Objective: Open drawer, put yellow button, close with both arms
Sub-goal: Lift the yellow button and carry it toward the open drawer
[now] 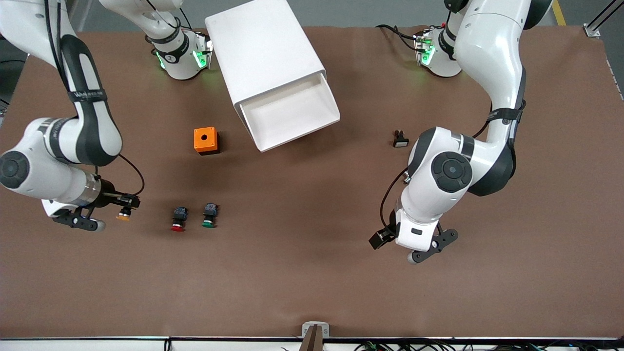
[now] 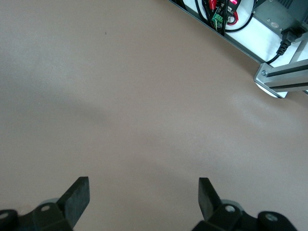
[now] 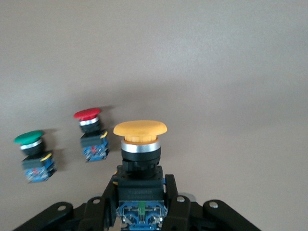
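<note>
My right gripper [image 1: 127,202] [image 3: 141,192] is shut on the black-and-blue body of the yellow button [image 1: 123,215] [image 3: 140,129], its cap pointing away from the wrist. It holds the button well above the table at the right arm's end, beside the red button [image 1: 179,219]. The drawer [image 1: 287,113], topmost in the white cabinet [image 1: 265,48], stands pulled open and looks empty inside. My left gripper [image 1: 434,246] [image 2: 144,197] is open over bare table at the left arm's end, with nothing between its fingers.
A red button [image 3: 88,115] and a green button [image 1: 209,216] [image 3: 30,138] lie side by side on the table. An orange box [image 1: 205,140] with a round hole sits near the cabinet. A small black-and-white part [image 1: 400,140] lies beside the left arm.
</note>
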`<state>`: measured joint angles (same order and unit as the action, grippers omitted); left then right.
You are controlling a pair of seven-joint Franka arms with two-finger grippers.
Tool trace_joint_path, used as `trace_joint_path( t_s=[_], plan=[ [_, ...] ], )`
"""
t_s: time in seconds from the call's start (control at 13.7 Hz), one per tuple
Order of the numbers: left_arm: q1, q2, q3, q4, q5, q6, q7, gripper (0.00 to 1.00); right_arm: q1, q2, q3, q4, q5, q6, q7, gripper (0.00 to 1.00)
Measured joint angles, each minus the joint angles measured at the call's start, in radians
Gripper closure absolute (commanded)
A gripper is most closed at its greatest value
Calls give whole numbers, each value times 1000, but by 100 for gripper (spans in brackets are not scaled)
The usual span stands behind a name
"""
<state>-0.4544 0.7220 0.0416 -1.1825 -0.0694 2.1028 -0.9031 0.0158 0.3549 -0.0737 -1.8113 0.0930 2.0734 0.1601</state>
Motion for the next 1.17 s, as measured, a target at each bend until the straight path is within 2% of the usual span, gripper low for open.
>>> trace_joint_path(
  t_s=[0.58,1.17],
  plan=[
    [0,0,0,0,0,0,0,1,40,-132,14,14,7,-170,180,100],
    [0,0,0,-1,0,0,0,1,226,-254,24,14,11,-263,546,100]
  ],
)
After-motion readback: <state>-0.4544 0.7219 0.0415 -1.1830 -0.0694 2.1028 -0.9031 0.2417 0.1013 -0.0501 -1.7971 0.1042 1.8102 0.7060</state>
